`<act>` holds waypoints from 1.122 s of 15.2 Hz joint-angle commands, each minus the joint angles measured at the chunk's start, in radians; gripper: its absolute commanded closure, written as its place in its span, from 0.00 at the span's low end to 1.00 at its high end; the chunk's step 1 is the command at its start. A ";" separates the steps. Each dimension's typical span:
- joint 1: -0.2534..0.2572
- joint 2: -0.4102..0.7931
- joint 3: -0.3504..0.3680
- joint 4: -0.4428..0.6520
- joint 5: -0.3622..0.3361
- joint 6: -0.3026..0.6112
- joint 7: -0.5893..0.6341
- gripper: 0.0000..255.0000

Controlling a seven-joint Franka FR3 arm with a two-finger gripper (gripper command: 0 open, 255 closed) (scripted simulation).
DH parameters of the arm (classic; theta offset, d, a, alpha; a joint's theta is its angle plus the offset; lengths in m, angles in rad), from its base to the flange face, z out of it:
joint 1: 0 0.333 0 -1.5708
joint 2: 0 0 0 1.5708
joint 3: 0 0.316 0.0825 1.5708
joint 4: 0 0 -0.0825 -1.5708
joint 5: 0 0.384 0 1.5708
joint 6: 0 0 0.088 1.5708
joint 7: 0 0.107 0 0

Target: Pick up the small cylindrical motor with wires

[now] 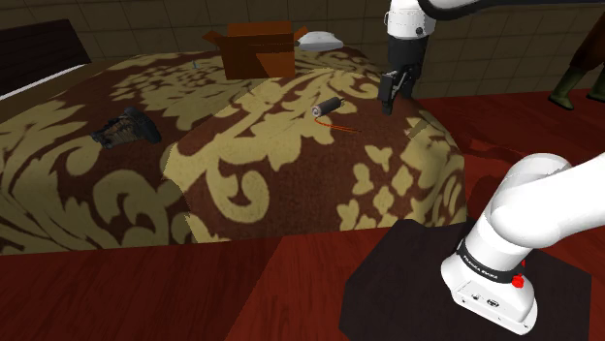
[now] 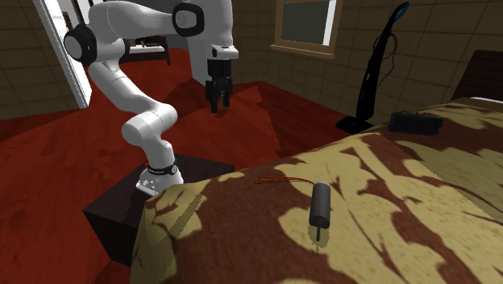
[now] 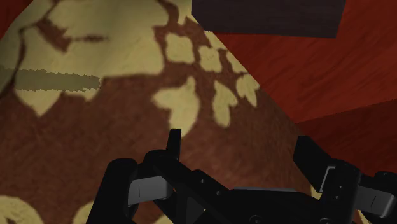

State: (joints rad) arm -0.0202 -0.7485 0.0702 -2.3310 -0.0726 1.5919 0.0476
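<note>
The motor is a small dark cylinder lying on the bed's brown and cream patterned cover, with thin orange-red wires trailing from it. In the second exterior view the motor lies near the bed's corner, its wires stretched toward the arm. My black gripper hangs in the air to the shoulder view's right of the motor, well apart from it. It is open, with nothing between the fingers, and the cover's pattern lies beneath. From the far side the gripper hovers beyond the bed's corner.
A brown cardboard box and a white object sit at the bed's far side. A dark lumpy object lies at the shoulder view's left. The dark stand is on the red floor. An upright vacuum leans on the wall.
</note>
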 commanded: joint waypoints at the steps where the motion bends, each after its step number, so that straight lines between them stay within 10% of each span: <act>1: 0.000 0.000 0.000 0.000 0.000 0.000 0.000 0.00; 17: 0.000 0.555 -0.147 0.208 -0.039 0.348 -0.317 0.00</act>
State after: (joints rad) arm -0.0219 -0.2282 -0.0722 -2.1401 -0.1144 1.9221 -0.2511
